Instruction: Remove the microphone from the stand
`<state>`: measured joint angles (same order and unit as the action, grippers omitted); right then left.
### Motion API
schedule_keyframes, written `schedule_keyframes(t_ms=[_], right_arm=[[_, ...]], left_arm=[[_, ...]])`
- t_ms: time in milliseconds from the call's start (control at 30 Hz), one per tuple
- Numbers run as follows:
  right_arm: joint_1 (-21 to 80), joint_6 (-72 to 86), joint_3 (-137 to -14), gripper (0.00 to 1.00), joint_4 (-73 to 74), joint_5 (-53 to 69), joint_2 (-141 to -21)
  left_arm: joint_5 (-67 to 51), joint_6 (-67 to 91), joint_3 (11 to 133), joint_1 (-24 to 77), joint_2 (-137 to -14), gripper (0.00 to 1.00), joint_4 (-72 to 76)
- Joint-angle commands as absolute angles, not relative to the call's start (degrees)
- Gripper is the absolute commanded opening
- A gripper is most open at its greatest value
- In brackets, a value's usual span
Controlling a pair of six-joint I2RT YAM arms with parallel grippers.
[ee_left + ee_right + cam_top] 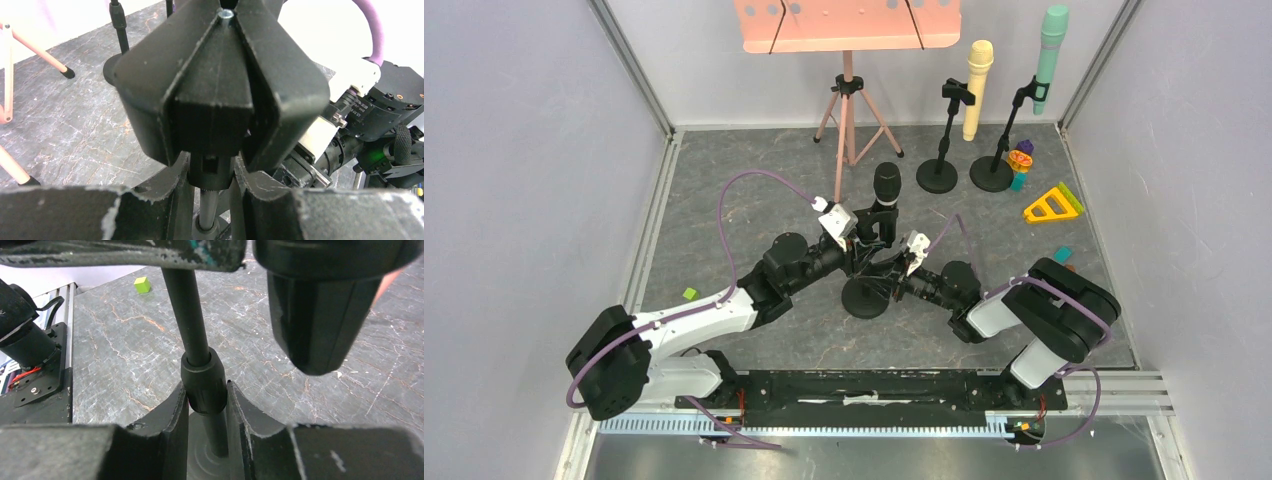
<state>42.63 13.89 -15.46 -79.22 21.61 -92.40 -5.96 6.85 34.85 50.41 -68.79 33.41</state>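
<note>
The black microphone stands upright in the clip of a black stand, whose round base rests on the grey floor. My left gripper reaches in from the left. In the left wrist view it is shut on the neck under the big black clip. My right gripper comes from the right. In the right wrist view it is shut on the collar of the stand's pole. The microphone's lower end hangs above and to the right of it.
A pink music desk on a tripod stands at the back. A yellow microphone and a green one stand on their own stands at back right. Toys lie near them, and a green cube at left.
</note>
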Motion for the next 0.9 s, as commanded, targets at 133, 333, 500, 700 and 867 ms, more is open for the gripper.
schedule_keyframes(t_ms=[133,333,500,700,867], right_arm=[[43.68,11.77,-15.93,0.03,-78.27,15.28,-88.08],[49.93,6.37,-13.31,0.00,-73.41,-3.46,-84.21],[52.08,7.32,-11.85,0.06,-72.00,-13.44,-83.56],[50.63,9.66,-13.38,0.46,-63.60,-6.40,-80.15],[48.69,11.57,-12.42,0.55,-55.56,-6.33,-73.61]], left_arm=[[-5.72,8.00,34.78,50.33,-67.87,0.02,36.34],[-5.78,8.00,35.05,50.36,-68.35,0.02,36.49],[-5.89,8.02,35.27,50.35,-68.47,0.02,36.32],[-6.25,7.91,34.92,50.36,-68.34,0.15,36.38],[-7.72,7.91,35.47,50.36,-68.75,0.32,35.87]])
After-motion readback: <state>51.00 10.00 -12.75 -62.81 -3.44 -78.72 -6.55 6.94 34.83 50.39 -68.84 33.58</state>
